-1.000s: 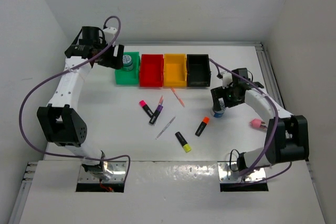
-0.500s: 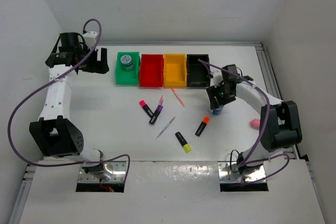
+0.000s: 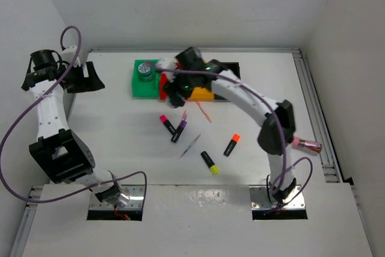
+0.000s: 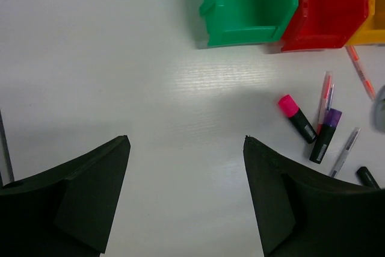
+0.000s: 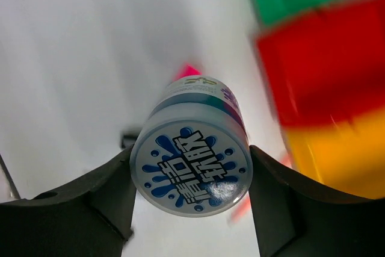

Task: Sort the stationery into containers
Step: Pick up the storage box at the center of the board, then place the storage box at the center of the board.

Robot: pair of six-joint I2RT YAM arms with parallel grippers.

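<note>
Right hand (image 5: pixel 190 164) pinches blue-white jar (image 5: pixel 191 176), lodged between both fingers (image 5: pixel 90 203); left hand (image 4: pixel 186 194) spread over table (image 4: pixel 120 58).

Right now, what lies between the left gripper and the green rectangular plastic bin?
Left wrist view: only bare white table between left gripper and green rectangular plastic bin.

Bins (image 3: pixel 139 90) in a row behind; jar (image 3: pixel 144 69) in the leftmost, highlighters (image 3: pixel 167 124) and pens (image 3: pixel 190 146) before them

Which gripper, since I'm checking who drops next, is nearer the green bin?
Right. The right gripper, shut on a blue-white jar, hangs just right of the green bin; the left gripper stands open, farther off to its left.
</note>
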